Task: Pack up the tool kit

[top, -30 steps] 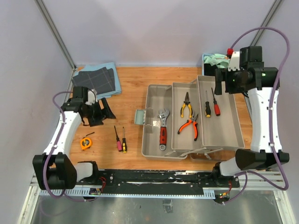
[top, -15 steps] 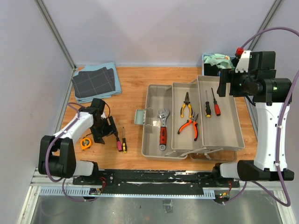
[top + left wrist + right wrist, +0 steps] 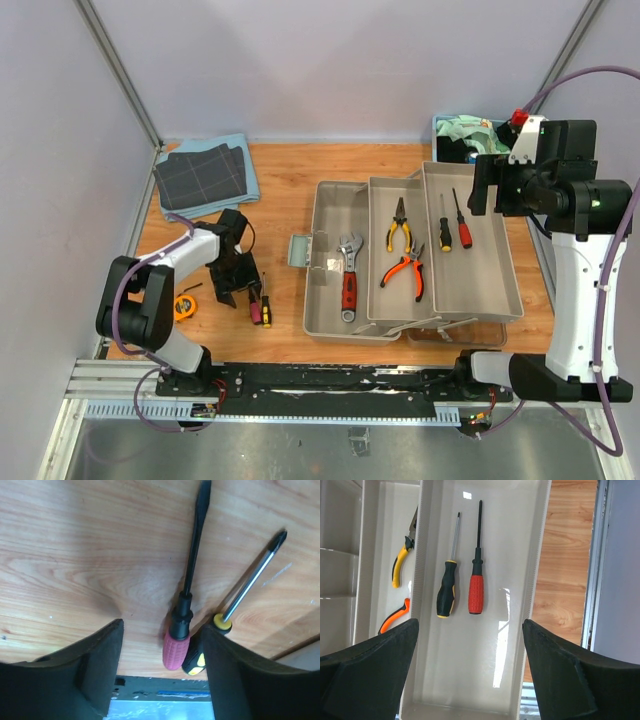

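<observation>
Fingers (image 3: 95, 670) of the left gripper (image 3: 160, 630) stand apart, low over the worktop (image 3: 290, 180) toward its near-left corner. The pink-handled screwdriver (image 3: 182, 615) lies between them, and nothing is clamped. Its handle lies close to the right-hand finger. The yellow-and-black screwdriver (image 3: 240, 597) lies just beside it, its grip partly hidden under that same finger (a careless squeeze could catch both). The orange tape measure (image 3: 183, 307) sits just left of the gripper, toward the left edge.

As I read it, the step in hand is picking up a loose screwdriver. The next move calls for centring on the pink handle, closing on it alone, and lifting.

The toolbox lies open across the middle and right of the worktop, its trays fanned out. A red-handled wrench (image 3: 348, 280) is in the left tray, two pliers (image 3: 401, 215) in the middle, and two screwdrivers (image 3: 476, 592) in the right. Bare wood between the loose tools and the box's left wall gives room to travel. The near edge runs close behind the loose handles.

Over the right tray hangs the right gripper (image 3: 470, 625), jaws wide, holding nothing. Folded cloths (image 3: 205, 175) occupy the far-left corner and a basket (image 3: 455, 130) the far-right.
</observation>
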`<move>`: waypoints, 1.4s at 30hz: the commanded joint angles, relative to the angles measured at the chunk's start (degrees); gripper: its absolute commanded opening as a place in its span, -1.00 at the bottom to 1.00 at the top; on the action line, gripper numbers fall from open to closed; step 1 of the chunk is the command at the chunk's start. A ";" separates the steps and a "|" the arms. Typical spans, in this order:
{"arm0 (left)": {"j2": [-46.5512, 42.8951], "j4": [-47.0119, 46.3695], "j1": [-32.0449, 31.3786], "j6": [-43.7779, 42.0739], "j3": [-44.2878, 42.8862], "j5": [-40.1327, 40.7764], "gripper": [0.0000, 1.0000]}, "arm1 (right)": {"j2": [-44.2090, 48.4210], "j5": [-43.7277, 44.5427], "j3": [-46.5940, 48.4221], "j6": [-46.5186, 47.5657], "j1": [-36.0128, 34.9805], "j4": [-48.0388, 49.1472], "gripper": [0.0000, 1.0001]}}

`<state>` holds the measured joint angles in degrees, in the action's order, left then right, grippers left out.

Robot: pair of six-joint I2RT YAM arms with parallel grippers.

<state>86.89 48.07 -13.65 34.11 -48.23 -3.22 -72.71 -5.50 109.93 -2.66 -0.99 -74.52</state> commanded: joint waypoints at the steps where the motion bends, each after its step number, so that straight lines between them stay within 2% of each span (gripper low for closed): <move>1: 1.89 -1.21 -0.50 0.98 -1.25 1.99 0.18 | -0.19 2.02 1.95 0.00 0.99 -1.94 0.73; 4: 1.80 -1.23 -0.50 0.71 -0.30 2.52 -0.15 | -0.56 2.07 2.54 0.02 0.99 -2.03 0.73; 7: 0.78 -1.23 -0.50 0.61 1.54 2.46 -0.27 | -1.00 1.85 3.03 0.02 0.99 -1.95 0.74; 10: -0.49 -1.31 -0.50 0.04 2.56 2.26 -0.94 | -1.58 1.23 3.13 -0.27 0.99 -1.42 0.74; 11: -1.03 -1.43 -0.50 -0.37 2.09 2.39 -0.99 | -1.63 0.82 2.97 -0.44 0.99 -1.04 0.74; 15: -4.15 -3.20 -0.37 -3.17 -3.14 0.12 -0.99 | -1.60 -1.92 1.06 -0.75 0.99 1.32 0.77; 20: -8.36 -7.16 -0.14 -7.96 -16.56 -3.78 -0.99 | -1.27 -10.78 -3.19 -2.52 0.99 9.24 0.81; 25: -11.64 -15.83 2.38 -9.50 -27.15 -16.26 -0.99 | -4.59 -23.11 -3.94 -6.25 -0.61 17.96 0.82; 28: -11.33 -22.55 2.58 -6.33 -30.79 -25.33 -0.99 | -6.85 -26.89 -4.45 -8.75 -4.68 24.40 0.81; 32: -9.16 -32.40 2.58 1.58 -32.25 -34.70 -1.00 | -11.59 -27.33 -3.11 -10.65 -14.46 31.44 0.80; 37: -6.82 -39.59 2.58 7.15 -34.65 -39.62 -0.99 | -16.90 -25.79 -1.66 -11.82 -23.13 37.55 0.80; 42: -5.11 -43.14 2.53 10.90 -36.03 -44.28 -0.99 | -20.51 -26.13 0.37 -12.01 -26.75 41.17 0.79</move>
<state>81.34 12.32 -11.11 40.01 -81.47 -40.21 -92.47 -30.61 106.50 -13.50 -25.34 -39.42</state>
